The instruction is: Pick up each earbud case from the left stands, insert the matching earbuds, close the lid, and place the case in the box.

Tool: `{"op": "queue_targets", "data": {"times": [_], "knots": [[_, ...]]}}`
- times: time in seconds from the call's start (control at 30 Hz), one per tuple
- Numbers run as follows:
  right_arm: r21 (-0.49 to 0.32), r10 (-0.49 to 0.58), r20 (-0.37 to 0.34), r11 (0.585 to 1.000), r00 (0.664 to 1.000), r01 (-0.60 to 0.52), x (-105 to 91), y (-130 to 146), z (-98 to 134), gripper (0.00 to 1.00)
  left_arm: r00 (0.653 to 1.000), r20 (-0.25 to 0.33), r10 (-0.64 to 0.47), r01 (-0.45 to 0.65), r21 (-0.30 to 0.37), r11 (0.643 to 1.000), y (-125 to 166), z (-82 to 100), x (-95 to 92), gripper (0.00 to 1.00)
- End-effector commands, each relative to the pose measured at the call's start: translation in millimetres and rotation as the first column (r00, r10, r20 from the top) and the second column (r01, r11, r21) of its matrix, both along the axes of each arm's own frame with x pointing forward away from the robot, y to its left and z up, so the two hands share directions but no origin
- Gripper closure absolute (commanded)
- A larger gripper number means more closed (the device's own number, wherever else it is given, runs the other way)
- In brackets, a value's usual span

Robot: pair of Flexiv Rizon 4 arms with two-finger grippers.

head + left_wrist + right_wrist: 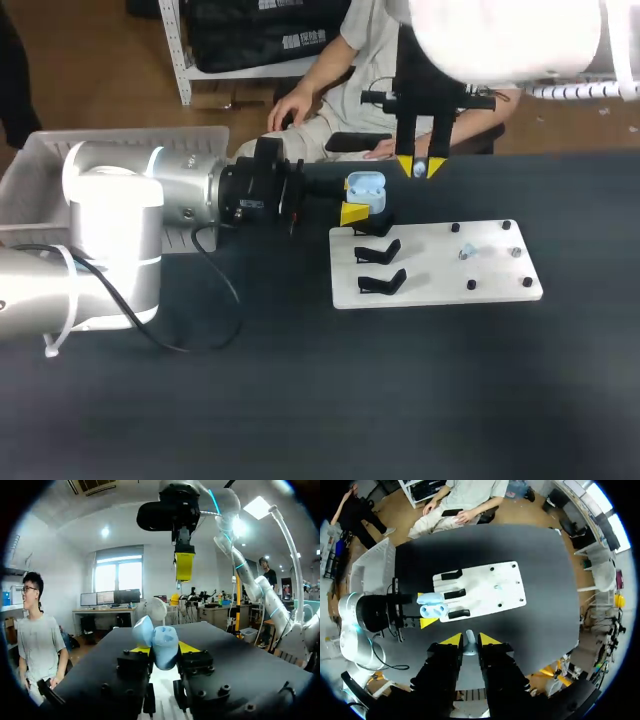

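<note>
Case (366, 186), lid open, was pinched in your left gripper (361, 200), just off the white board (440, 285) at its left edge. Your right gripper (421, 167) was clamped on an earbud (469, 641) above the table (300, 400) at its far edge.

I can read no words, numbers or signs on the table or on what I hold. The earbud case (365, 186) in my left gripper (360, 200) and the earbud (469, 646) in my right gripper (469, 639) show no legible print. A small label (250, 204) sits on my left wrist, too small to read.
</note>
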State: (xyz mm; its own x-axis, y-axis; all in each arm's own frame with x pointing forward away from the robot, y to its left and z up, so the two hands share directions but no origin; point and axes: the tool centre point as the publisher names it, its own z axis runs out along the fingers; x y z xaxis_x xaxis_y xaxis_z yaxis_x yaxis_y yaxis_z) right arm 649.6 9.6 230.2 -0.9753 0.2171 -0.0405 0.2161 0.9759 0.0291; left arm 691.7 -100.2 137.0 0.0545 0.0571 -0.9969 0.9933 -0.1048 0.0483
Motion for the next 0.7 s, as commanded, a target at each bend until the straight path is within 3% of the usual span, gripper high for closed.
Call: {"op": "queue_targets", "data": {"times": [0.03, 0.23, 0.7], "knots": [[0.090, -0.305, -0.124, 0.944, 0.944, 0.317, 10.2, 9.4, -4.0, 1.00, 1.000, 0.003, 0.002, -0.002, -0.004, 1.000, 0.0, -0.9, -0.3, 1.00], [0.097, -0.323, -0.152, 0.936, 0.934, 0.339, 15.7, 25.3, -6.1, 1.00, 1.000, 0.003, 0.002, -0.002, -0.004, 1.000, 0.0, -0.9, -0.3, 1.00], [0.095, -0.323, -0.153, 0.936, 0.934, 0.339, 15.2, 25.7, -7.2, 1.00, 0.999, 0.022, -0.025, 0.025, -0.015, 1.000, -14.0, -3.3, -4.7, 1.00]]}}
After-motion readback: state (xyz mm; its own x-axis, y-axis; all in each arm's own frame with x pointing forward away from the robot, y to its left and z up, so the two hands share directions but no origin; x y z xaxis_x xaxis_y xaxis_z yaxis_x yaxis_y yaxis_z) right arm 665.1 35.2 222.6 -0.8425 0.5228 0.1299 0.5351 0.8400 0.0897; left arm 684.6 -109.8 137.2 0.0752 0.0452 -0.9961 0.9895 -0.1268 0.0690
